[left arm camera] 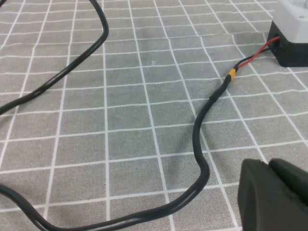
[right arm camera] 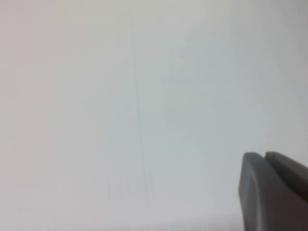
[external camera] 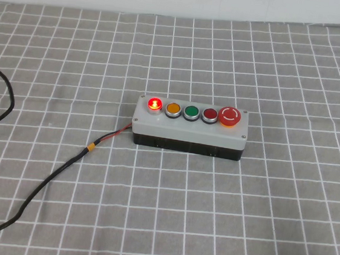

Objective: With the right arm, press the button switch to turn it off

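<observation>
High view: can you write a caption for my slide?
Lit button switch glows at the left end of the grey box on checked cloth; only the tip of the left end effector in this view.

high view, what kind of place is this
Probably a robot test bench: a grey checked cloth under a button box whose button switch glows. Left gripper's tip shows at the bottom left corner, right gripper only in its wrist view.

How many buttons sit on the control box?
5, in one row on the grey box: lit button switch at its left end, then orange, green, dark red, and the big red mushroom button at right.
</observation>
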Robot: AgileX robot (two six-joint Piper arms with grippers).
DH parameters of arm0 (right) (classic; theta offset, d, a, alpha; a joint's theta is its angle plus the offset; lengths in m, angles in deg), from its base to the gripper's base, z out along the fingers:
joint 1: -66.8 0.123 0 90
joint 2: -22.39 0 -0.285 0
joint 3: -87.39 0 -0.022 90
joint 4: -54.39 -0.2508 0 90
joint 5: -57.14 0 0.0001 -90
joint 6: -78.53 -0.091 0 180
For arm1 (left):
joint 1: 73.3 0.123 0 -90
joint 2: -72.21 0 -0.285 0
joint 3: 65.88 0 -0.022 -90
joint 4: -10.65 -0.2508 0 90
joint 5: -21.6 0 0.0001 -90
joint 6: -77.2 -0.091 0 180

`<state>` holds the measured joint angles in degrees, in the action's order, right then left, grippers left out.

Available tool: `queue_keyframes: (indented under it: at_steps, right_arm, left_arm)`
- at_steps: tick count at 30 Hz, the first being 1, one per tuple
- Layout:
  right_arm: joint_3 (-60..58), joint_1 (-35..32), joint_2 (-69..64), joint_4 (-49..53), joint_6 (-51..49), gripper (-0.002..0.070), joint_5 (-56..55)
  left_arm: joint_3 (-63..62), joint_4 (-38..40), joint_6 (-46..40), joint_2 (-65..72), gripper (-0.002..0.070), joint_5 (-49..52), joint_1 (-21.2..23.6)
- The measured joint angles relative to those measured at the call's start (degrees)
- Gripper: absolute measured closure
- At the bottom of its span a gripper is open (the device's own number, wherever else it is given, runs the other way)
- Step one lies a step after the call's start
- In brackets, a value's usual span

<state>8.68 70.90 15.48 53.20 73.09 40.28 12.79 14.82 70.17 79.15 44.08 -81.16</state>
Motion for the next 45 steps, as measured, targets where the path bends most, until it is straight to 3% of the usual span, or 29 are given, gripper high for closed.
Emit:
queue_keyframes:
  at_steps: [3,6,15,24,28,31,34,38,45]
  right_arm:
    - [0.0,0.0,0.0,-0.11,0.0,0.0692,-11.72]
    - [1.75,0.0,0.0,-0.7,-1.63,0.0693,-13.84]
    - [25.13,0.0,-4.12,-1.06,-9.19,0.0692,9.78]
    - [42.92,-0.1,-26.68,-2.67,-10.28,0.0693,41.42]
    - [45.83,-0.1,-35.46,-1.42,-7.29,0.0692,42.91]
    - [46.32,-0.1,-39.75,-7.04,-6.28,0.0693,38.27]
    - [46.73,-0.1,-43.84,-14.8,-1.57,0.0692,34.9]
    - [48.6,-0.1,-49.83,-27.53,12.65,0.0692,35.01]
    - [59.44,4.38,-64.18,-44.21,41.11,0.0692,46.9]
  left_arm:
    - [0.0,0.0,0.0,0.0,0.0678,0.0,0.0]
    - [0.0,0.0,0.0,0.0,0.0678,0.0,0.0]
    - [0.0,0.0,0.0,0.0,0.0678,0.0,0.0]
    - [0.0,0.0,0.0,0.0,0.0678,0.0,0.0]
    - [0.0,0.0,0.0,0.0,0.0678,0.0,0.0]
    - [0.0,0.0,0.0,0.0,0.0678,0.0,0.0]
    - [0.0,0.0,0.0,0.0,0.0678,0.0,0.0]
    - [0.0,0.0,0.0,0.0,0.0678,0.0,0.0]
    - [0.0,0.0,0.0,0.0,0.0678,0.0,0.0]
